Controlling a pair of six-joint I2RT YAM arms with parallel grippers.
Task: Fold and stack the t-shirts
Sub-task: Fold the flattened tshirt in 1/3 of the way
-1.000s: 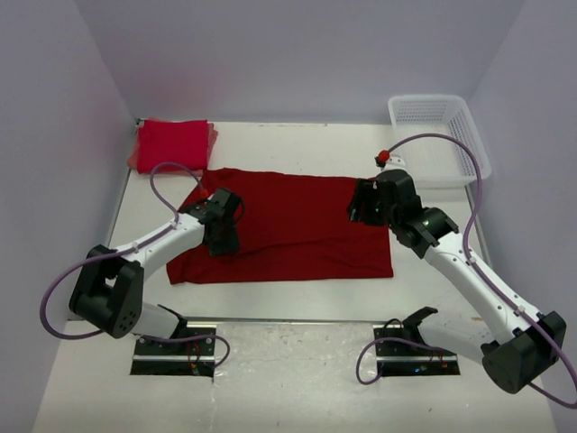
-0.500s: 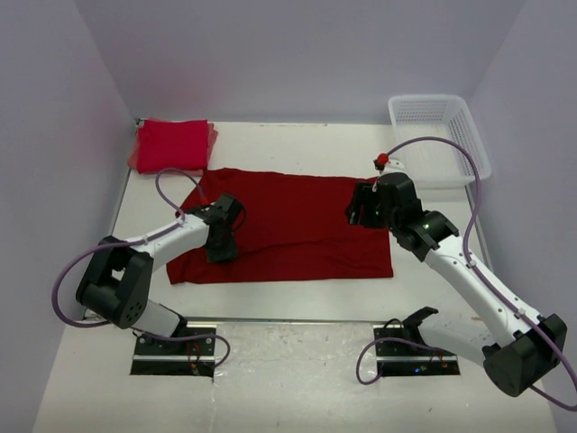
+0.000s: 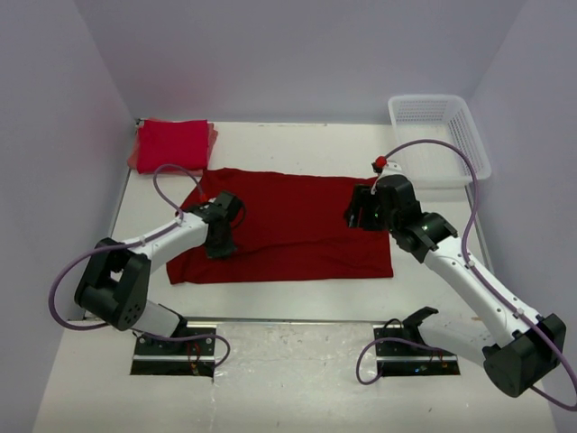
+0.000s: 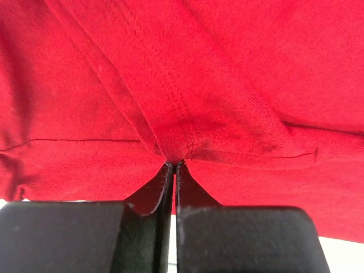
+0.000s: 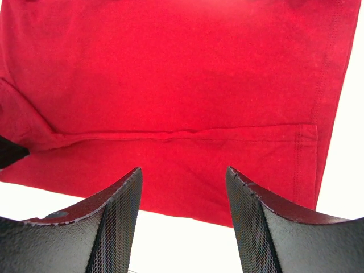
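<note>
Your left fingers (image 4: 154, 192) pinch a fold of the dark red t-shirt (image 3: 297, 221); your right fingers (image 5: 116, 213) hover apart over its right edge.

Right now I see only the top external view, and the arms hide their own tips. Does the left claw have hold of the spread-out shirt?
Observer: Yes. In the left wrist view the left claw is shut, with a pinch of the dark red t-shirt bunched up at its tips.
Operator: And the right one?
Observer: The right claw is open. Its jaws stand well apart above the cloth and grip nothing.
Operator: What lies ahead of it?
Observer: The right wrist view shows flat shirt with a stitched hem running down its right side, and bare table beyond that.
</note>
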